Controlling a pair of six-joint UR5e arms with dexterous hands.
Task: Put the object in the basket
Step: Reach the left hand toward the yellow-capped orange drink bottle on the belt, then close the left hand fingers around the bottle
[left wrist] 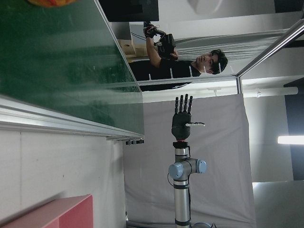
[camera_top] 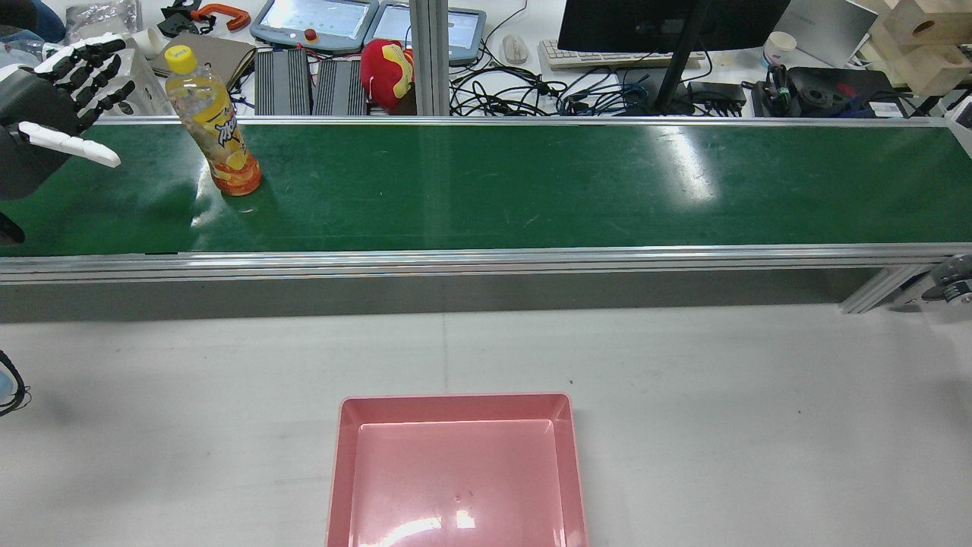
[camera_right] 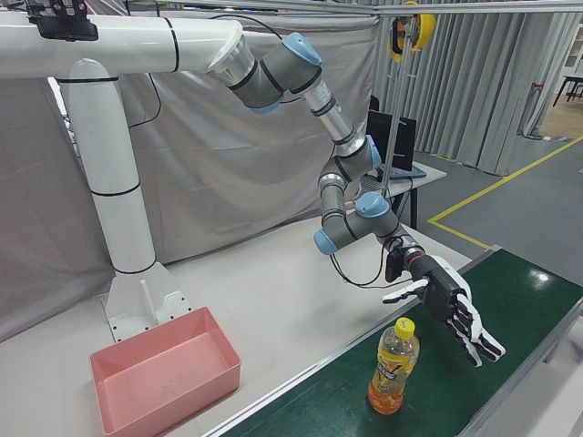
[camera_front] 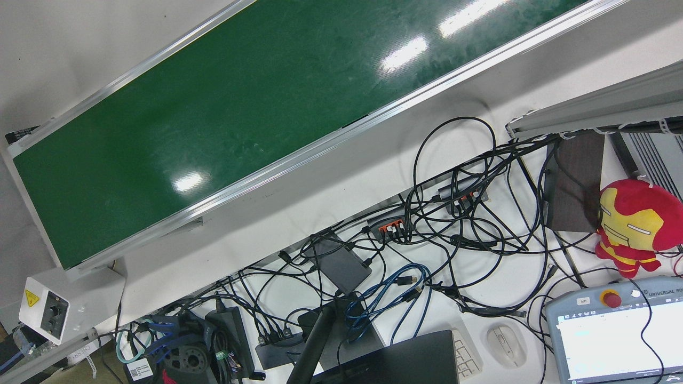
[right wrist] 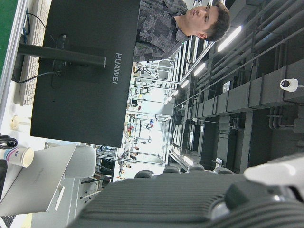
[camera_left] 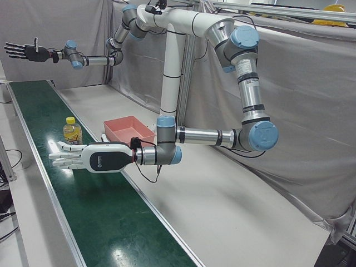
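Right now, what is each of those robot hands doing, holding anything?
Left hand: open, holding nothing, beside the bottle.
Right hand: open, empty, raised high.

rear view high, corner views share belt [camera_left: 83, 222]

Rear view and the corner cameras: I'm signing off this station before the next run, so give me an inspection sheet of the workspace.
Surface: green conveyor belt bare apart from the bottle; grey table in front of it.
Job's things: bottle upright on the belt; pink basket empty on the table.
Clutter: nothing seen on belt or table.
Robot hands: left robot hand open, beside the bottle, not touching; right robot hand open, raised far off.
Cables: tangle on the desk behind the belt.
Surroundings: monitor, red plush toy, pendant.
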